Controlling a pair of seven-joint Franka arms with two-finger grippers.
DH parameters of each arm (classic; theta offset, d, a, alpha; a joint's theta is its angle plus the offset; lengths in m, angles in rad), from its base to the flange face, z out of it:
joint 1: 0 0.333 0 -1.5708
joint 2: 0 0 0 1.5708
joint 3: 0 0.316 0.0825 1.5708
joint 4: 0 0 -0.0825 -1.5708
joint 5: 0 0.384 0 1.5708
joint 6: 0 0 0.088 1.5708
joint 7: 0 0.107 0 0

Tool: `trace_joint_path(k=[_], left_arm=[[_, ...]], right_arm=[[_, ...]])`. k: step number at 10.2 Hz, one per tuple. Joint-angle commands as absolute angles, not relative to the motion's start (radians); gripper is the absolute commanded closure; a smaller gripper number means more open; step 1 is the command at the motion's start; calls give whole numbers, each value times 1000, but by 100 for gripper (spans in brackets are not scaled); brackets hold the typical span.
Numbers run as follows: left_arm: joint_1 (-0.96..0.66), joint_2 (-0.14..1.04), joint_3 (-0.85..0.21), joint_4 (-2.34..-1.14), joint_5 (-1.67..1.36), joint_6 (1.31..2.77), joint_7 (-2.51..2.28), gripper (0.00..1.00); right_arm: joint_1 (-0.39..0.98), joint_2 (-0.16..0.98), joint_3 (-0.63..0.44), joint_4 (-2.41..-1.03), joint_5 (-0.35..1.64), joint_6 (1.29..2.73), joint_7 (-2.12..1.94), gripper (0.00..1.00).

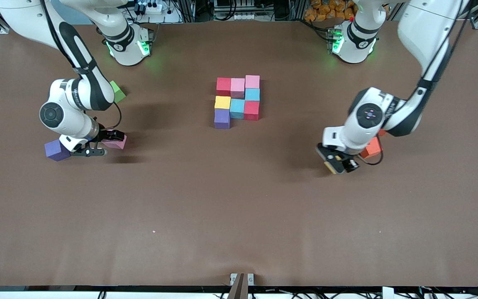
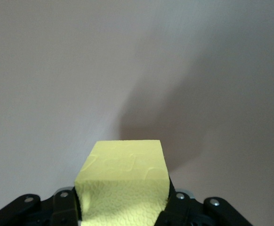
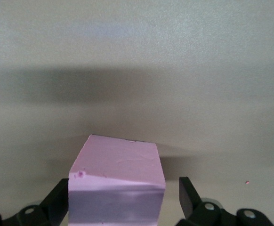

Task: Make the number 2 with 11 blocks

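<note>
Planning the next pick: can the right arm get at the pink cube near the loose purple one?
Probably yes. The right claw stands open astride the pink cube, a gap showing beside one finger. Nothing lies on it, and the loose purple cube is not between the fingers.

We see eight blocks [image 1: 237,101] clustered mid-tabletop [image 1: 239,207]; loose blocks lie at each arm's end, well apart from the cluster.
</note>
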State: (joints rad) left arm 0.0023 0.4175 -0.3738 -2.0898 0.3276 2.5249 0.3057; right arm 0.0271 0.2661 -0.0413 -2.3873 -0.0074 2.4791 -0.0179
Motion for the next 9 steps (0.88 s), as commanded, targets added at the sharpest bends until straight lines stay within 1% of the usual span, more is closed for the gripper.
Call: trace_joint_path(k=[1, 2, 3, 4, 5, 7, 8, 9], left_arm=[[-131, 458, -365, -1914, 192, 2357, 137, 90], [-173, 491, -365, -1829, 175, 2280, 55, 90], [-214, 538, -367, -1737, 151, 2235, -24, 91], [-297, 579, -364, -1654, 97, 2200, -117, 91], [-374, 616, -345, -1599, 80, 2180, -221, 91], [-496, 673, -284, -1524, 66, 2178, -390, 92], [-555, 692, -244, -1494, 26, 2178, -488, 96], [-607, 701, -209, -1480, -32, 2180, -574, 96]], right_arm=[[20, 253, -35, -2396, -21, 2482, -20, 0], [20, 256, -35, -2396, -21, 2483, -20, 0], [18, 267, -35, -2396, -18, 2490, -20, 0], [18, 279, -35, -2393, -11, 2494, -18, 0], [17, 282, -35, -2393, -9, 2494, -11, 0], [17, 282, -35, -2393, -8, 2493, -5, 0], [17, 281, -35, -2391, 1, 2493, -5, 0], [17, 281, -35, -2391, 26, 2490, -5, 0]])
